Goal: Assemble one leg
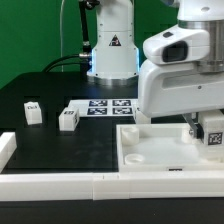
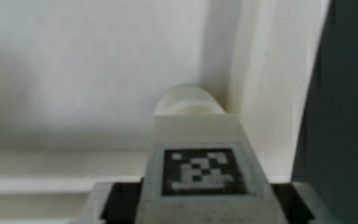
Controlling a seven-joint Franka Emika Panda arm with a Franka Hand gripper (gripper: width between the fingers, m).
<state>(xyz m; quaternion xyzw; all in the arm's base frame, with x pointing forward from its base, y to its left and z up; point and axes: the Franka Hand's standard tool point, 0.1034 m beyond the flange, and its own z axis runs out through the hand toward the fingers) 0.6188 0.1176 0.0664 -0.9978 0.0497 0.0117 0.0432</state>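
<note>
Leg (image 2: 197, 150) sits pinched in my claw (image 2: 197, 198), tip pointing down at the panel (image 2: 87, 80) corner just below, likely for screwing it in there.

No legible words, brand names or numbers anywhere. Signs only: a black warning triangle on the white arm base (image 1: 113, 42). Black-and-white square marker tags on the marker board (image 1: 110, 105), on one loose leg (image 1: 33, 112), on a second loose leg (image 1: 68, 118) near it, and on a third leg (image 2: 201, 150) close up in the wrist view. Patterns blocky, not readable as characters.
</note>
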